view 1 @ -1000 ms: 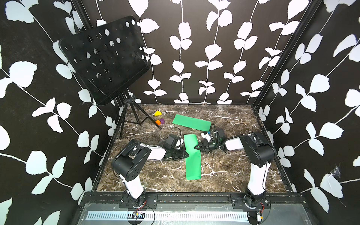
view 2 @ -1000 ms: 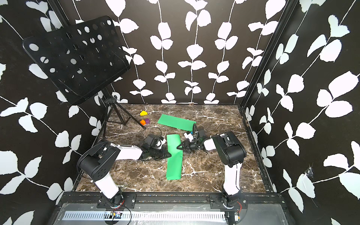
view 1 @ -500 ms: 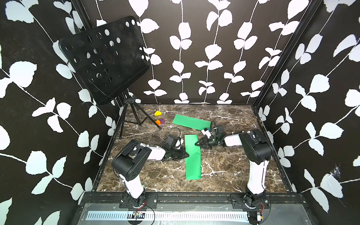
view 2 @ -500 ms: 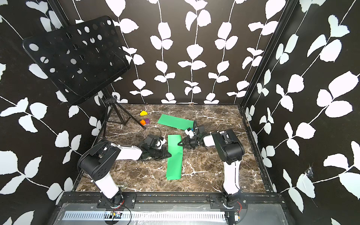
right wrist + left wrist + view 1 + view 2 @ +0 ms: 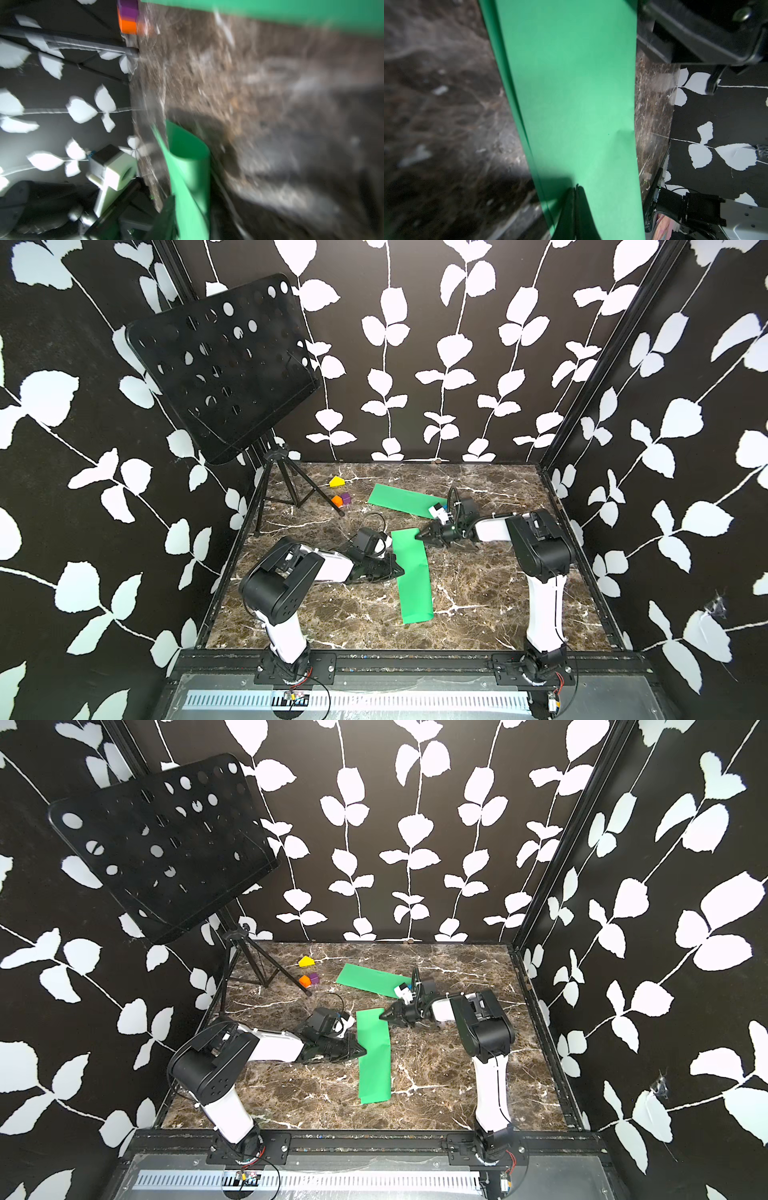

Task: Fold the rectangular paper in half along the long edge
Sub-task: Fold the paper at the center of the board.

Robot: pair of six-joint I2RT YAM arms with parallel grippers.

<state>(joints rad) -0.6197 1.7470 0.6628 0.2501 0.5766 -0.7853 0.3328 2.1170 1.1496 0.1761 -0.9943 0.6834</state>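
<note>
Green paper [image 5: 411,572], folded into a long strip, lies mid-table on the marble tabletop [image 5: 478,597], running front to back. The left gripper [image 5: 399,570] is pinched closed, with its tips resting on the strip's left edge. The right gripper [image 5: 420,536] sits at the strip's far right corner. Can't tell if it's clamping anything, the wrist view's too blurry. Further back there's another green sheet [image 5: 403,499], an orange block [image 5: 337,501], a purple block [image 5: 346,498], a yellow block [image 5: 336,481] and a music stand [image 5: 224,364].

No legible text, label, brand, number or sign anywhere in the four camera views.
</note>
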